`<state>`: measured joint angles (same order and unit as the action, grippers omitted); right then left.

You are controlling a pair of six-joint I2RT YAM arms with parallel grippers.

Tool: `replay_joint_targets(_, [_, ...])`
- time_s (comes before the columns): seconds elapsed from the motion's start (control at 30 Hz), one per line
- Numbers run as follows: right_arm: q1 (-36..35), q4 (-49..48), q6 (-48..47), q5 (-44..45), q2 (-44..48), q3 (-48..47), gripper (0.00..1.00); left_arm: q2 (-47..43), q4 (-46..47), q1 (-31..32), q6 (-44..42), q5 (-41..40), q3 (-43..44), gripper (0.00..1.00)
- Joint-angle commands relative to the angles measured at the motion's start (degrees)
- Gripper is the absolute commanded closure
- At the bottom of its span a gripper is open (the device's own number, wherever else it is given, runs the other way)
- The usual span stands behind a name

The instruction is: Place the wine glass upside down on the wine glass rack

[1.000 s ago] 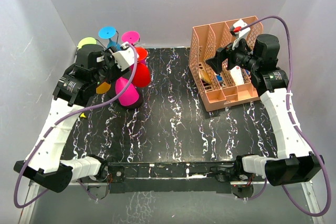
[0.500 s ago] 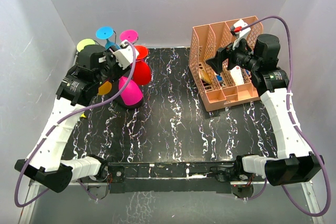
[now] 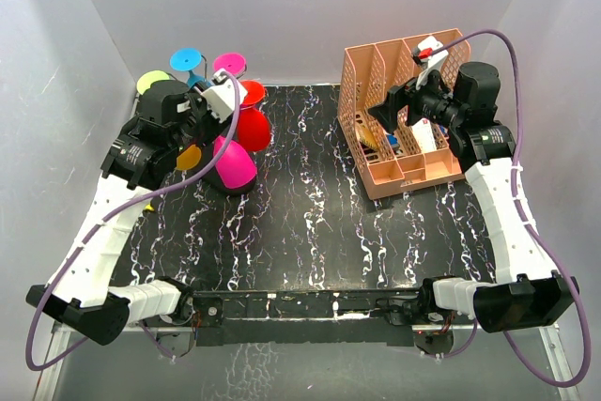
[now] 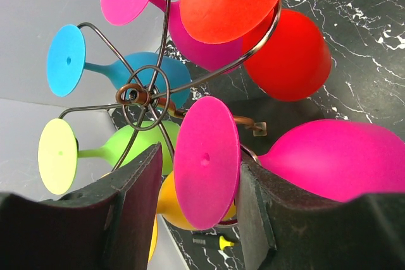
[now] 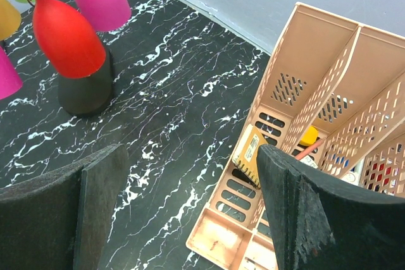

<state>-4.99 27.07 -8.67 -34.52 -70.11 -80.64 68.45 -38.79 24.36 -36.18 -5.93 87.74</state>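
Observation:
The wine glass rack (image 4: 139, 93) has curled wire arms with several coloured glasses hanging bowl down; its black base shows in the right wrist view (image 5: 85, 93). A magenta wine glass (image 3: 232, 163) hangs at the rack's near side. In the left wrist view its bowl (image 4: 335, 156) is at the right and its round foot (image 4: 205, 162) stands between my left fingers. My left gripper (image 4: 199, 156) is open around that foot, with a gap on the left side; it sits over the rack in the top view (image 3: 208, 117). My right gripper (image 5: 190, 156) is open and empty beside the organizer (image 3: 387, 110).
A peach slotted organizer (image 3: 404, 110) holding a notebook and pens stands at the back right (image 5: 304, 93). A yellow marker (image 4: 218, 242) lies on the table under the rack. Red (image 4: 288, 55), blue, green and orange glasses crowd the rack. Grey walls close behind and beside.
My left gripper has shifted slightly to the right, and the hanging glasses have swung a little. The right arm has not moved.

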Motion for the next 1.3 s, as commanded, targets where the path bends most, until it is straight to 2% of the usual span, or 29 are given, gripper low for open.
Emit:
replay_joint_targets(0.0, [0.5,-3.8,0.7,-0.7,1.4,0.0,0.09,-1.6,1.7,0.2,2.3,-0.4,1.9,0.55])
replay_joint_targets(0.3, [0.6,-4.0,0.9,-0.9,1.5,0.3,0.09,-1.8,2.6,0.1,4.6,-1.4,3.5,0.55])
replay_joint_targets(0.5, [0.6,-4.1,0.8,-1.0,1.5,0.4,0.08,-2.0,3.2,0.2,5.8,0.0,1.4,0.54])
replay_joint_targets(0.97, [1.1,-4.3,1.3,-1.4,1.5,0.4,0.09,-1.6,4.3,0.2,11.1,7.1,-0.6,0.49])
replay_joint_targets(1.13, [1.1,-4.3,1.4,-1.5,1.5,0.7,0.09,-2.0,4.1,0.1,11.9,9.4,-0.6,0.42])
replay_joint_targets(1.27, [1.1,-4.2,1.2,-1.1,1.4,0.4,0.08,-2.3,3.4,0.2,13.7,9.9,0.8,0.27])
